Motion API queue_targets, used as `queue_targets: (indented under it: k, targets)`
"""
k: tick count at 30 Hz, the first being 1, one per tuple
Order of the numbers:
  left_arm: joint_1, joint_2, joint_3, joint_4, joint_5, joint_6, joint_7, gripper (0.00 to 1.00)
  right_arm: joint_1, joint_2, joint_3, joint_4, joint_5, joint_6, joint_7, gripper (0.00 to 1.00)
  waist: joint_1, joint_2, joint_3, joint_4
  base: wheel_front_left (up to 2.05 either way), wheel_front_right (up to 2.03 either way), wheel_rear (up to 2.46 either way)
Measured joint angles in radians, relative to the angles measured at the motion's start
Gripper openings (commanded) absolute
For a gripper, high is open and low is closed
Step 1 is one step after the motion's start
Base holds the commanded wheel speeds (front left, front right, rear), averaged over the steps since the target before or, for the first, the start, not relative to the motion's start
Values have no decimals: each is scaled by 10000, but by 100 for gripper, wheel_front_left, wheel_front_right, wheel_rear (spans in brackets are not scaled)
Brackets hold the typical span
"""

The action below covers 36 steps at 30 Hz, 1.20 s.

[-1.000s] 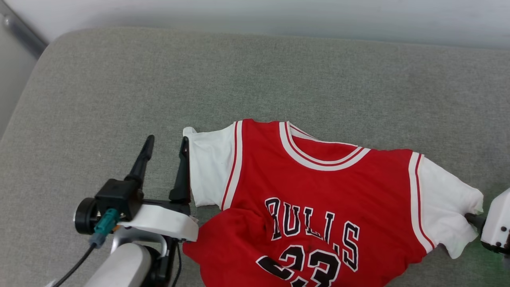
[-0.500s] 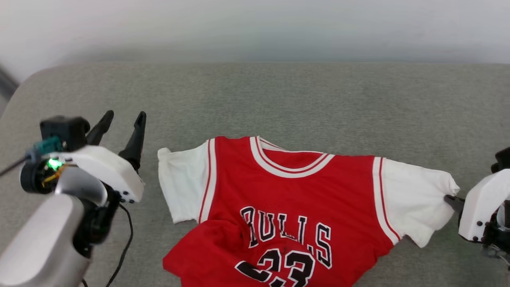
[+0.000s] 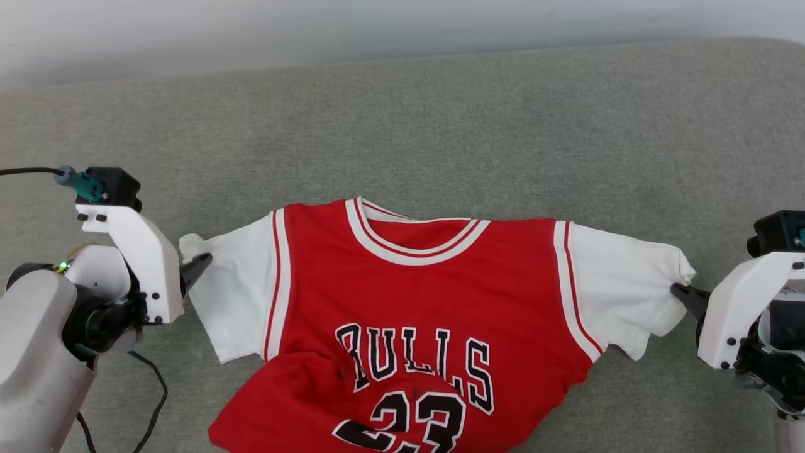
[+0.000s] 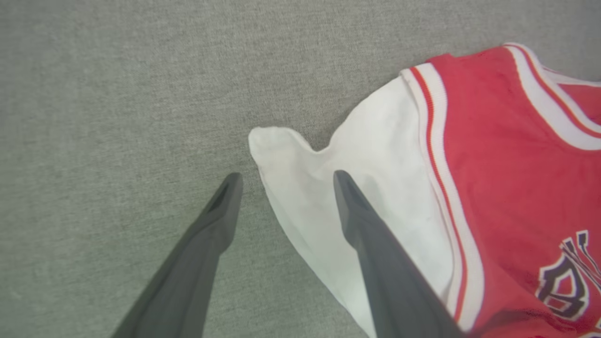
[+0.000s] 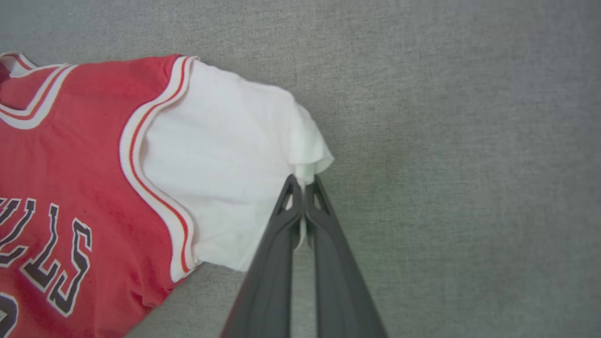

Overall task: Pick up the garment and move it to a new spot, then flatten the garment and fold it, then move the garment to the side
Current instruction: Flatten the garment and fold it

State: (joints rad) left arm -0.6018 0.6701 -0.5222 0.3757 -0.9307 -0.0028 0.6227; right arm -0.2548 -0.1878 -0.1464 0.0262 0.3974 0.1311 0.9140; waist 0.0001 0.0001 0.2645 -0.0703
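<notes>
Our left end effector (image 4: 286, 177) stands apart, one finger over the white sleeve edge and one on the grey cushion (image 4: 117, 94). The garment (image 3: 409, 283) lies chest-up between the two arms. We judge it light, limp and stretchy, best pinched at the sleeve hems. Our right end effector (image 5: 303, 182) is clamped on the opposite sleeve's hem.

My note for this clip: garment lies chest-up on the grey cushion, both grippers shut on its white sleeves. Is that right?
Not quite. Only the right gripper is shut on a sleeve of the garment. The left gripper is open, fingers apart astride the other sleeve's edge, as the left wrist view shows. The rest stands.
</notes>
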Motion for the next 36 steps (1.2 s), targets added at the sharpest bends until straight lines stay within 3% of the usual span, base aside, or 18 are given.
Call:
queue_targets:
  k: [8,10,11,12,20,27,36]
  targets:
    - [-543,-274,-284,1383,-447,-349,1099,100,-169,25,199,224,107,0,-259,0,0,0,505,-370,0,0,0]
    - [-711,-416,-314,1697,-571,-414,1350,45,-235,8,236,280,169,-2,-328,0,-1,0,559,-412,0,0,0]
    - [-771,-466,-311,1814,-650,-435,1394,29,-261,-2,265,299,178,0,-353,0,-2,0,571,-426,0,0,0]
    - [-806,-502,-311,1923,-665,-491,1386,0,-291,-17,290,326,207,-2,-387,0,-2,0,574,-440,0,0,0]
    - [-1019,-942,-518,2564,-245,-621,468,0,-546,-399,410,378,211,0,-986,0,-2,0,360,-344,0,0,0]
    - [-1839,-1315,-556,2842,516,-355,-924,0,-1019,-907,303,794,-50,0,-1630,0,0,0,-250,-23,0,0,0]
    - [-3583,-1540,-531,3335,1653,221,-2872,0,-2856,-1609,696,1835,-293,4,-2648,0,0,-1,-1116,345,0,0,0]
